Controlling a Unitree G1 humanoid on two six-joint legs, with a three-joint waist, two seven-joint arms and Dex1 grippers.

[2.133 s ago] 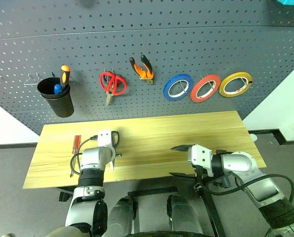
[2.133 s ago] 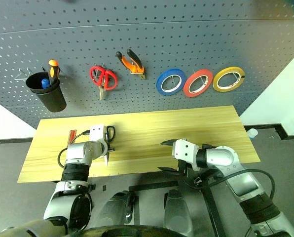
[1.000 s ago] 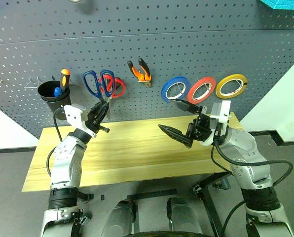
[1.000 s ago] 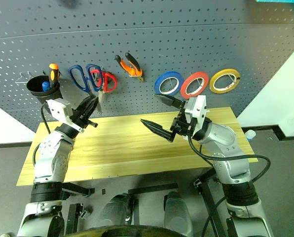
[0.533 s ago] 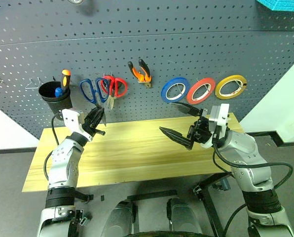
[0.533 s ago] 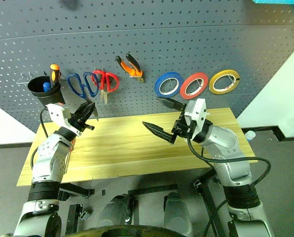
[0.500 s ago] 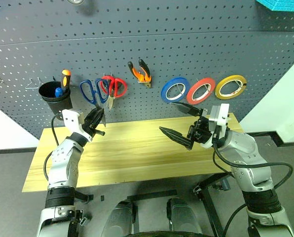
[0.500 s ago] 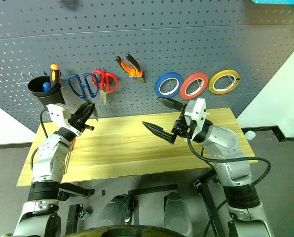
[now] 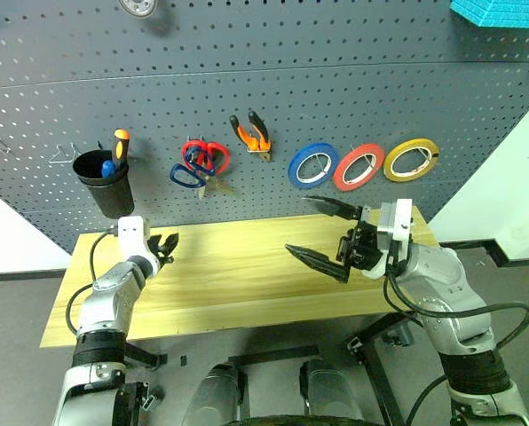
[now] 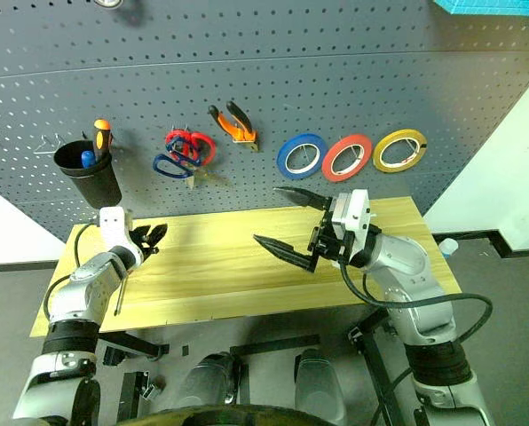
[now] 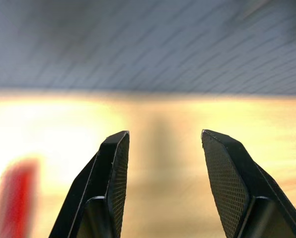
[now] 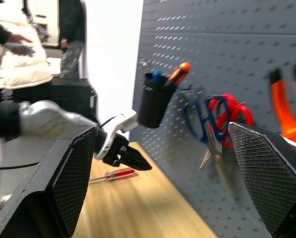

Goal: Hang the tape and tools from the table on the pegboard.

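Jaws of left gripper [image 9: 167,243] apart over table [image 9: 247,275]; screwdriver [image 12: 112,175] beside.

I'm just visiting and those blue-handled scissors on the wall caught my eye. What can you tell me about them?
The blue-handled scissors hang on the dark grey pegboard, tilted, their two blue loop handles overlapping the front of the red-handled scissors beside them. The handles look like plastic; the steel blades point down and toward the right, seen best in the right wrist view. They sit between the black cup and the orange pliers, above the table's back edge. No gripper touches them.
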